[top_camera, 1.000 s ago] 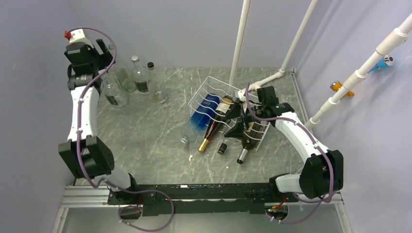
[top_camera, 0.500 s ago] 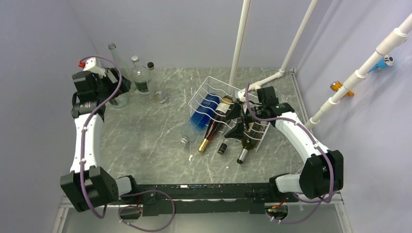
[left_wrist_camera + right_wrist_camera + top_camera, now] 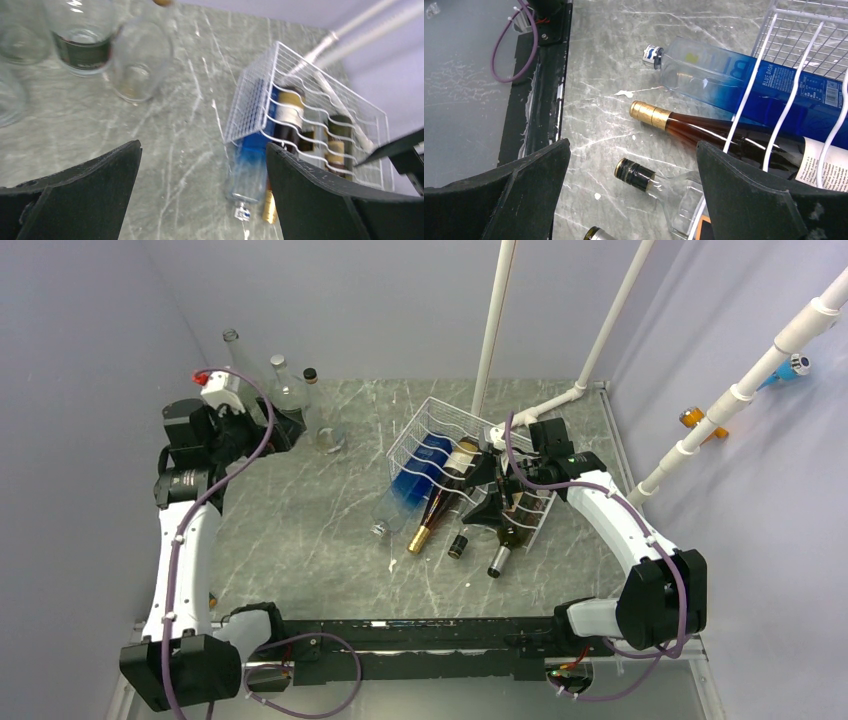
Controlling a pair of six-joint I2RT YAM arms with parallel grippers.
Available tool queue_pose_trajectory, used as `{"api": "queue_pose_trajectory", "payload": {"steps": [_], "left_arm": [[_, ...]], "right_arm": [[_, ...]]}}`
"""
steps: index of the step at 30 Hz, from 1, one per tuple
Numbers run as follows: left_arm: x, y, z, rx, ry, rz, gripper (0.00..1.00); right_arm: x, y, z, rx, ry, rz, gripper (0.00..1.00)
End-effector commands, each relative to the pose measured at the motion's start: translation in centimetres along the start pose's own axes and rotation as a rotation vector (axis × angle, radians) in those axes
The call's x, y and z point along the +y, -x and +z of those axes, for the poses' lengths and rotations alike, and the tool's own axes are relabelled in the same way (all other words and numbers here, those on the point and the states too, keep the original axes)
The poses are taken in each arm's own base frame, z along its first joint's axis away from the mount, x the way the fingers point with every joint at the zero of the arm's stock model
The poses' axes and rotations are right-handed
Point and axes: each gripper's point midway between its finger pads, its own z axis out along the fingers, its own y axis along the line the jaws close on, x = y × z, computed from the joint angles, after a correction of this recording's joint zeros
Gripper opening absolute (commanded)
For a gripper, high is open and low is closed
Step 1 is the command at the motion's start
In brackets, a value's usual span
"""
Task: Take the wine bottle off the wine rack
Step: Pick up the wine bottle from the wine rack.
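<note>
Your right hand, spread wide, hides part of the wine rack. Its wires cover the wine bottle's far end. Your left hand, spread too, hangs near clear bottles.

Pale lavender walls enclose a grey marbled table with white pipes behind.

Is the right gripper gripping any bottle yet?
No; the right gripper is open, jaws spread wide, and the gold-capped bottle lies ungripped below.
</note>
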Motion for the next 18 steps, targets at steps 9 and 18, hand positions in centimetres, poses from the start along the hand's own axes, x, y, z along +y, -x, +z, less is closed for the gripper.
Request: {"api": "queue_pose_trajectory", "payload": {"steps": [9, 18], "left_arm": [[-7.5, -6.9, 1.0, 0.181, -0.248, 0.062, 1.0], [-9.4, -11.5, 2.4, 0.281, -0.27, 0.077, 1.0]], "right_arm": [[0.1, 1.5, -0.5, -0.022, -0.01, -0.086, 1.0], [0.0, 1.4, -0.5, -0.021, -0.008, -0.083, 1.0]]}}
